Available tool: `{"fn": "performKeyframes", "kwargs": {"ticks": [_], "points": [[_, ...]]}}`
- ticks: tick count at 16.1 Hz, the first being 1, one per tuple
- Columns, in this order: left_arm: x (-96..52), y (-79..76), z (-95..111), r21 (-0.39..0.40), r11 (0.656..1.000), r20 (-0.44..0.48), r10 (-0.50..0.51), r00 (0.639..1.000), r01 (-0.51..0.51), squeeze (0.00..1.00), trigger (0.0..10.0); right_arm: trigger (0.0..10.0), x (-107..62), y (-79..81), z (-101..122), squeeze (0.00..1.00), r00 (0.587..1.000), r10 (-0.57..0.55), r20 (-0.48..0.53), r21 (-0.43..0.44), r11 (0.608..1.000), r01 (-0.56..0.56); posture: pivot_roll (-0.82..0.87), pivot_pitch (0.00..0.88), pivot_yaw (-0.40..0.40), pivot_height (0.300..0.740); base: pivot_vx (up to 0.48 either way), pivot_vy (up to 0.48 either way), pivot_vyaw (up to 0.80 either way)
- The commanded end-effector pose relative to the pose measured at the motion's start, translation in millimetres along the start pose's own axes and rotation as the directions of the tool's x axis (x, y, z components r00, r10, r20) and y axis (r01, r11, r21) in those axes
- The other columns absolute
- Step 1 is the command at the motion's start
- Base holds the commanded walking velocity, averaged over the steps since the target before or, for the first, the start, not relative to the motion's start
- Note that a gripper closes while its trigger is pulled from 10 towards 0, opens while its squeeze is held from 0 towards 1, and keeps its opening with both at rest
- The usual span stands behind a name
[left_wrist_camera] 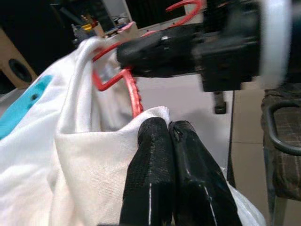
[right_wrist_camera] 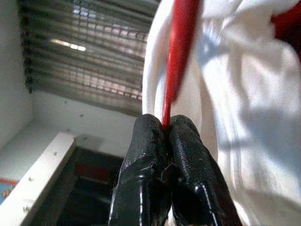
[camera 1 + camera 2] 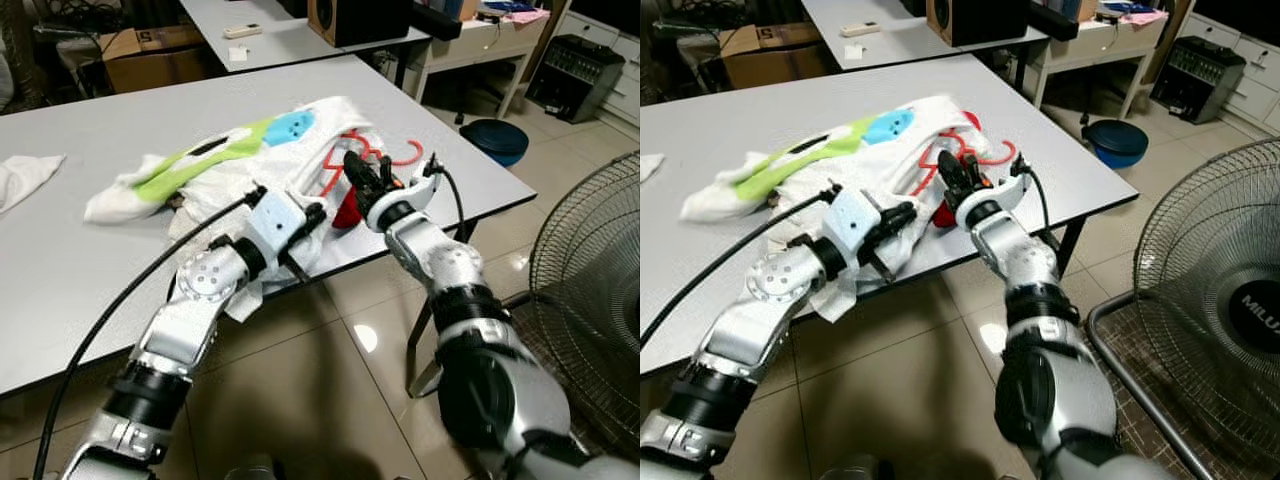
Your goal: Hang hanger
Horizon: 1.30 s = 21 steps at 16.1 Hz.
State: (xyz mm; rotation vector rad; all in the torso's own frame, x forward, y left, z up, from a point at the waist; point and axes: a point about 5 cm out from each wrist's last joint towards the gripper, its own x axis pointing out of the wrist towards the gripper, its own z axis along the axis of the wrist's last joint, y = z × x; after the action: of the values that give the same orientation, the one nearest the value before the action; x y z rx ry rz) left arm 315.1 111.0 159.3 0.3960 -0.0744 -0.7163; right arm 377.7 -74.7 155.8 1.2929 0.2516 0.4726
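Observation:
A red plastic hanger [image 3: 345,165] lies partly inside a white garment [image 3: 235,165] with green and blue print, spread on the grey table [image 3: 90,250] near its front edge. My right gripper [image 3: 352,166] is shut on the red hanger's bar [image 2: 178,56] at the garment's opening. My left gripper [image 3: 318,212] is shut on a fold of the white cloth [image 1: 117,155] just left of the hanger, at the table's edge. In the left wrist view the right gripper's fingers [image 1: 155,49] sit close above the hanger's ribbed arm [image 1: 134,94].
A standing fan [image 3: 590,290] stands on the right on the tiled floor. Behind the table are a second table [image 3: 290,35], a cardboard box [image 3: 150,55] and a blue bin [image 3: 500,138]. Another white cloth [image 3: 25,178] lies at the table's left.

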Motion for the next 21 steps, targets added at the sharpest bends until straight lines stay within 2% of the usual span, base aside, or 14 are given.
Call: {"fn": "performKeyframes", "kwargs": {"ticks": [1,2,3,4,6,9,10,11,13,14,17,18,20,21], "points": [[-1.4,5.9,2,-0.025,1.000,0.015,0.014,1.000,-0.014,0.00,10.0,10.0,-2.3,5.5,6,0.00,0.999,0.029,0.013,-0.025,0.999,-0.029,0.12,0.000,0.011,0.740,0.000,0.000,0.00],[-2.9,-0.4,4,-0.061,0.997,0.035,-0.051,0.998,0.053,0.00,10.0,10.0,-5.0,3.6,7,0.00,1.000,0.017,0.017,-0.034,0.999,-0.016,0.12,0.000,0.011,0.740,0.000,0.000,0.00],[-4.4,-6.4,5,-0.059,0.993,0.047,-0.104,0.993,0.107,1.00,10.0,10.0,-6.9,2.1,9,0.00,1.000,0.007,0.026,-0.035,0.999,-0.006,0.11,0.000,0.012,0.740,0.000,0.000,0.00],[-8.1,-19.0,3,-0.042,0.978,0.018,-0.203,0.979,0.203,1.00,10.0,10.0,-9.0,0.8,12,0.00,0.999,-0.002,0.041,-0.030,1.000,0.004,0.11,0.000,0.013,0.740,0.000,0.000,0.00],[-12.3,-28.3,4,-0.053,0.964,0.027,-0.259,0.966,0.260,1.00,10.0,10.0,-11.3,1.7,16,0.00,0.998,-0.008,0.055,-0.030,1.000,0.009,0.11,0.000,0.013,0.740,0.000,0.000,0.00],[-22.0,-27.1,15,-0.095,0.952,0.072,-0.283,0.956,0.289,1.00,10.0,10.0,-12.8,2.9,22,0.00,0.998,-0.013,0.068,-0.036,0.999,0.015,0.11,0.000,0.009,0.740,0.000,0.000,0.00],[-24.2,-25.0,20,-0.115,0.946,0.102,-0.293,0.951,0.304,0.37,10.0,10.0,-13.1,2.6,22,0.00,0.998,-0.016,0.068,-0.041,0.999,0.019,0.12,0.000,0.005,0.740,0.000,0.000,0.00],[-27.4,-23.8,28,-0.149,0.933,0.137,-0.310,0.941,0.329,0.00,10.0,10.0,-13.4,1.5,23,0.00,0.998,-0.025,0.061,-0.060,0.998,0.029,0.12,0.000,0.005,0.740,0.000,0.000,0.00],[-37.2,-16.1,49,-0.235,0.901,0.234,-0.312,0.921,0.365,0.00,10.0,10.0,-14.4,0.6,22,0.00,0.999,-0.043,0.023,-0.140,0.989,0.046,0.12,0.000,0.005,0.740,0.000,0.000,0.00],[-44.1,-5.7,57,-0.250,0.905,0.253,-0.282,0.926,0.344,0.00,10.0,10.0,-14.8,3.3,21,0.00,0.999,-0.033,-0.005,-0.180,0.983,0.032,0.12,0.000,0.007,0.740,0.000,0.000,0.00],[-66.7,59.5,44,-0.276,0.961,0.087,0.040,0.995,-0.015,0.00,10.0,10.0,-14.7,24.6,16,0.00,0.992,0.037,-0.124,-0.309,0.948,-0.074,0.12,0.000,0.003,0.740,0.000,0.000,0.00],[-70.9,65.9,41,-0.268,0.962,0.063,0.074,0.995,-0.054,0.00,10.0,10.0,-14.6,28.1,14,0.00,0.988,0.046,-0.144,-0.328,0.940,-0.092,0.12,0.000,0.002,0.740,0.000,0.000,0.00],[-92.7,85.3,21,-0.216,0.946,-0.104,0.222,0.969,-0.240,0.00,10.0,10.0,-14.4,39.7,13,0.00,0.982,0.057,-0.180,-0.402,0.907,-0.126,0.13,0.000,-0.001,0.740,0.000,0.000,0.00],[-94.8,86.0,19,-0.223,0.941,-0.121,0.232,0.965,-0.255,0.00,10.0,10.0,-14.2,39.7,13,0.00,0.983,0.050,-0.178,-0.406,0.906,-0.119,0.13,0.000,-0.001,0.740,0.000,0.000,0.00]]}}
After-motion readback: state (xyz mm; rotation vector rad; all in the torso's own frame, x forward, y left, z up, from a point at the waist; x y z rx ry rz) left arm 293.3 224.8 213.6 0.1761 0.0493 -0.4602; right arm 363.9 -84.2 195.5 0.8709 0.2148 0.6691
